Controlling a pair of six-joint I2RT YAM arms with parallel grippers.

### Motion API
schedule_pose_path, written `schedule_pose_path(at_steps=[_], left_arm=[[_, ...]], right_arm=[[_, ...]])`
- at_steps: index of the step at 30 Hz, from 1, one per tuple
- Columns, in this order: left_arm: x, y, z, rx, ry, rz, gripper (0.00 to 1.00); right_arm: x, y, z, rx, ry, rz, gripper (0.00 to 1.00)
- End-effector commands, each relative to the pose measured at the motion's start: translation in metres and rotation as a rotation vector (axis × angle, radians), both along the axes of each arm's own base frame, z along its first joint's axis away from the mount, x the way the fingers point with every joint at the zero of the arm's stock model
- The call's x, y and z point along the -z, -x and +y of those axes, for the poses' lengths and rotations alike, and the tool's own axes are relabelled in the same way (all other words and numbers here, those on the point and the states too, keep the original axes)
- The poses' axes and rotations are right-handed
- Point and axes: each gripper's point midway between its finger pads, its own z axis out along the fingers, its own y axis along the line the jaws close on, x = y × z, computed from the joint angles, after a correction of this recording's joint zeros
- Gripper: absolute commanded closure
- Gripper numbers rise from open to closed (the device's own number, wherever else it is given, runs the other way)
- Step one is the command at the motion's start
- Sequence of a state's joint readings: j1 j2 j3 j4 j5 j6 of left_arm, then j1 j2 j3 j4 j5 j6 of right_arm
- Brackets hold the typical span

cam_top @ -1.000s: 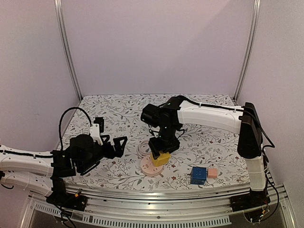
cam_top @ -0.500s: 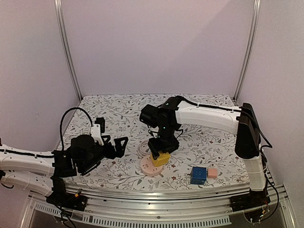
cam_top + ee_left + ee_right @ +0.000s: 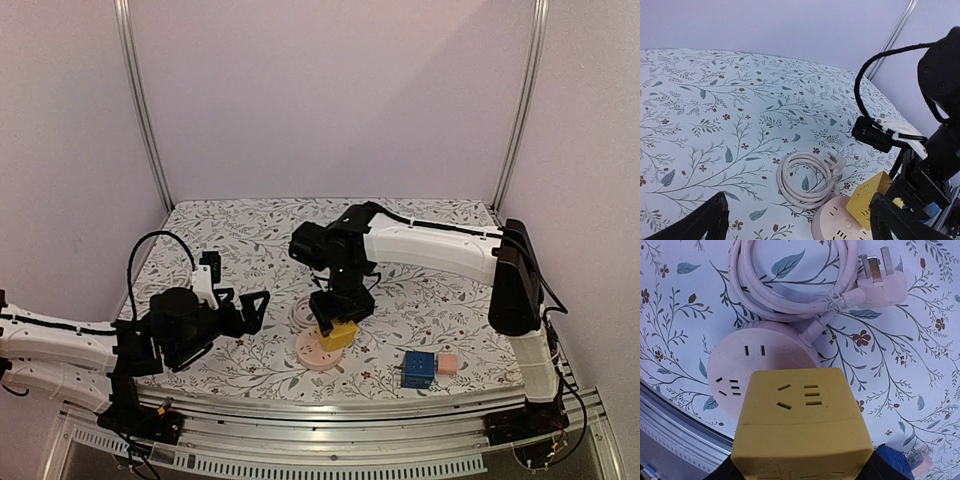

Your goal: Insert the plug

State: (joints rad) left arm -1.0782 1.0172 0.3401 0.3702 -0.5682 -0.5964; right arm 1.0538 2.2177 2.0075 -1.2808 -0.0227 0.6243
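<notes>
Grip: right hand (image 3: 338,322) clamped on yellow cube plug (image 3: 802,420) over round pink socket (image 3: 740,367); left hand (image 3: 252,308) wide open, empty.

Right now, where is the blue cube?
In the overhead view, the blue cube sits front right, beside a small pink block, right of the round pink socket.

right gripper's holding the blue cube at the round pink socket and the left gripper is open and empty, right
Not quite: the right gripper holds the yellow cube, not the blue one, as the right wrist view shows. The blue cube lies off to the side, unheld. The rest stands: the held cube is at the round pink socket, and the left gripper is open and empty.
</notes>
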Motion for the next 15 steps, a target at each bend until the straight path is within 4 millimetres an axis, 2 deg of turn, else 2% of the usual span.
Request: schedule_pose_path(at_steps=[1,8,15], left_arm=[[0.005,0.002,-0.003,0.011,0.011,0.005,0.02],[0.004,0.003,-0.001,0.008,0.015,0.002,0.02],[0.003,0.003,0.000,0.008,0.016,-0.001,0.02]], right_arm=[[0.046,-0.002,-0.021,0.031,0.159,0.012,0.96],[0.050,-0.006,-0.020,0.039,0.173,0.001,0.96],[0.065,-0.004,-0.027,0.044,0.232,0.011,0.96]])
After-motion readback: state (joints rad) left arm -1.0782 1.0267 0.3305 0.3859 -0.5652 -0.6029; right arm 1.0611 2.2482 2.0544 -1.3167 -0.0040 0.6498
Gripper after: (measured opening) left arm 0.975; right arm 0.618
